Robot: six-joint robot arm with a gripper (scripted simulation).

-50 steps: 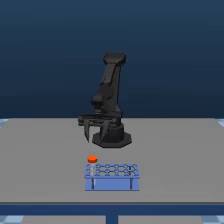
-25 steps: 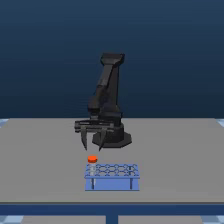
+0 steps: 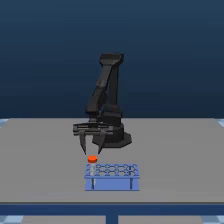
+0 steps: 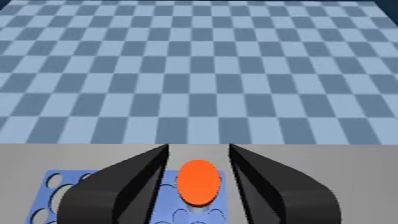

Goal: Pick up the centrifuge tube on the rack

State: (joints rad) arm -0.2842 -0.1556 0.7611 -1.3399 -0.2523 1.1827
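The light-blue rack (image 3: 112,177) stands on the grey table in front of the black arm. The centrifuge tube (image 3: 92,160) sticks up from a hole at the rack's corner on the exterior view's left, showing its orange-red cap. My gripper (image 3: 92,150) hangs open just above that cap, fingers pointing down, one on each side. In the wrist view the orange cap (image 4: 198,182) lies between my two dark fingers (image 4: 124,187), above the blue rack (image 4: 62,192); the tube's pale body shows a little below the cap.
The arm's black base (image 3: 117,137) sits behind the rack on the grey table (image 3: 45,150). A blue checkered floor (image 4: 195,70) stretches beyond the table edge in the wrist view.
My gripper has come down and a little toward the rack, now hanging close above the tube's cap. The rack and tube have not moved.
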